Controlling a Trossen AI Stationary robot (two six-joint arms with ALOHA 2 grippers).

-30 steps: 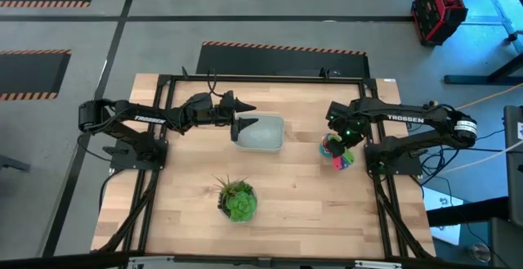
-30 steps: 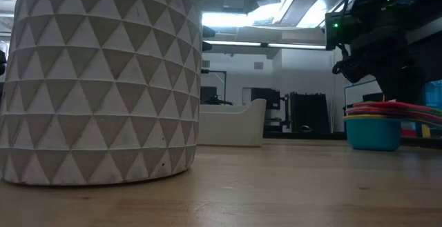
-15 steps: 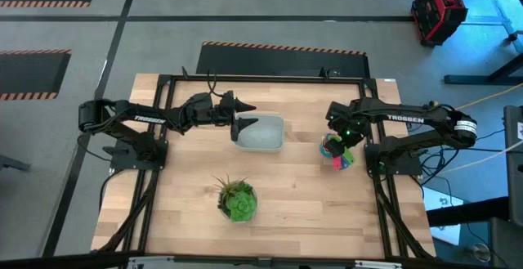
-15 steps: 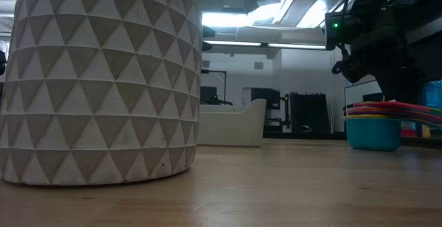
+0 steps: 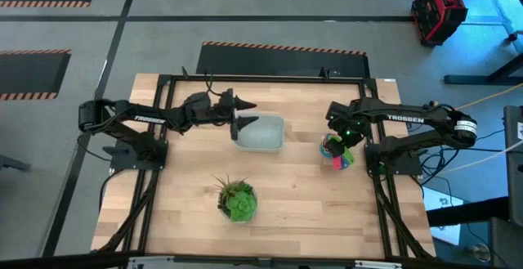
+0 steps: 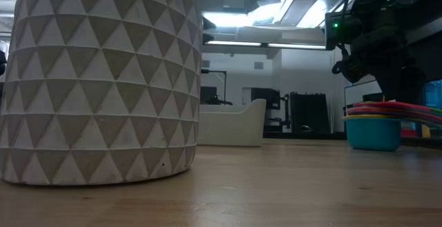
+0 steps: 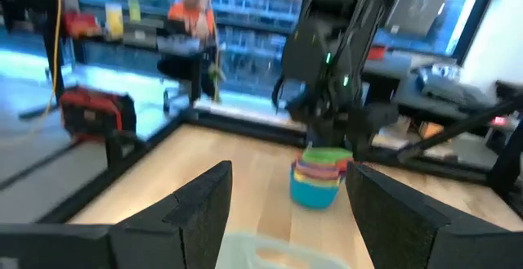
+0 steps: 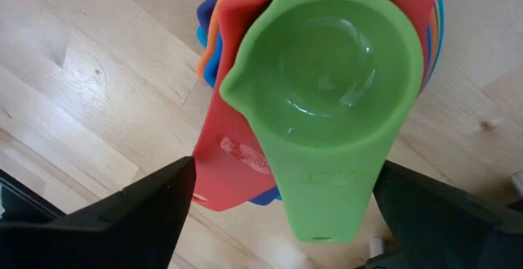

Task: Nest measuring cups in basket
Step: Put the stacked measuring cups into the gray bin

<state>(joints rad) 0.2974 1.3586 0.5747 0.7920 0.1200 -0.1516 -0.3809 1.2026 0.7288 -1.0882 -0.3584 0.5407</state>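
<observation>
One stack of measuring cups (image 5: 337,152) at three o'clock on the table (image 5: 294,195), green on top, colours below hard to count. One basket (image 5: 261,133) near twelve o'clock, well apart from the stack. One potted plant (image 5: 237,200) toward six o'clock. Right gripper (image 5: 337,142) wide open straight over the stack, touching nothing. Left gripper (image 5: 239,115) open at the basket's nine o'clock edge, empty.

Left gripper (image 5: 245,115) part open; right gripper (image 8: 282,212) spread wide.
</observation>
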